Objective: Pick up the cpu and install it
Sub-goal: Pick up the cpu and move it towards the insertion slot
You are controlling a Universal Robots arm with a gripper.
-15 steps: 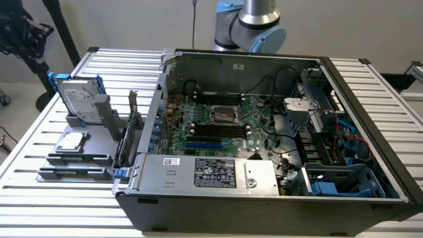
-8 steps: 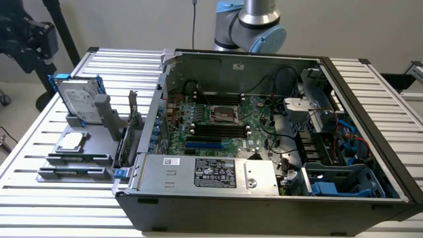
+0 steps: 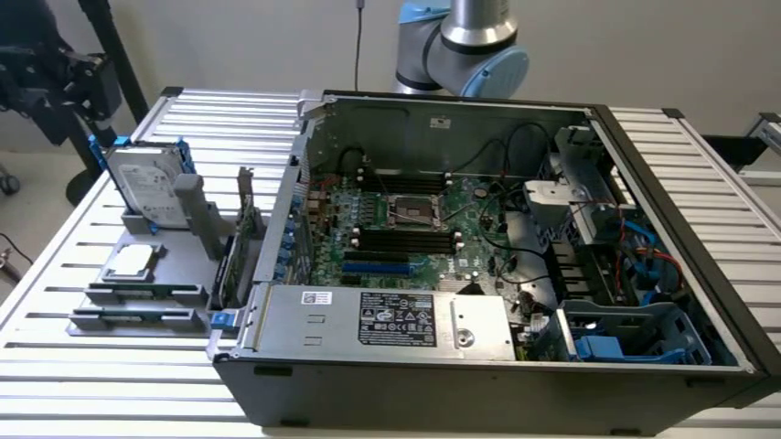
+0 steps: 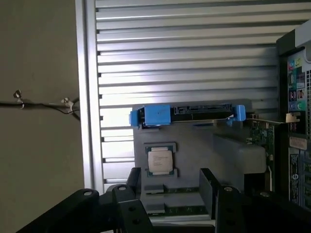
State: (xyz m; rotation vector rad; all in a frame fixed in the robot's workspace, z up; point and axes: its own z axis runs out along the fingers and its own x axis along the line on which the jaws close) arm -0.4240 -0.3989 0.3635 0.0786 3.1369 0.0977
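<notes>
Just beside the hard drive (image 3: 144,187), the cpu (image 3: 132,262) lies in its grey holder (image 4: 189,160). Gripper (image 4: 170,187) hovers near, jaws spread, empty. An off-centre descent could nick the chip's edge!

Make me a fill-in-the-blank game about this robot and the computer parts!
1. The cpu lies on a grey holder outside the computer case, on the exterior view's ____ of the case.
2. The hard drive standing upright behind the cpu sits in a frame coloured ____.
3. The gripper holds nothing, and its fingers are not shut but ____.

Missing words: left, blue, open.
</notes>
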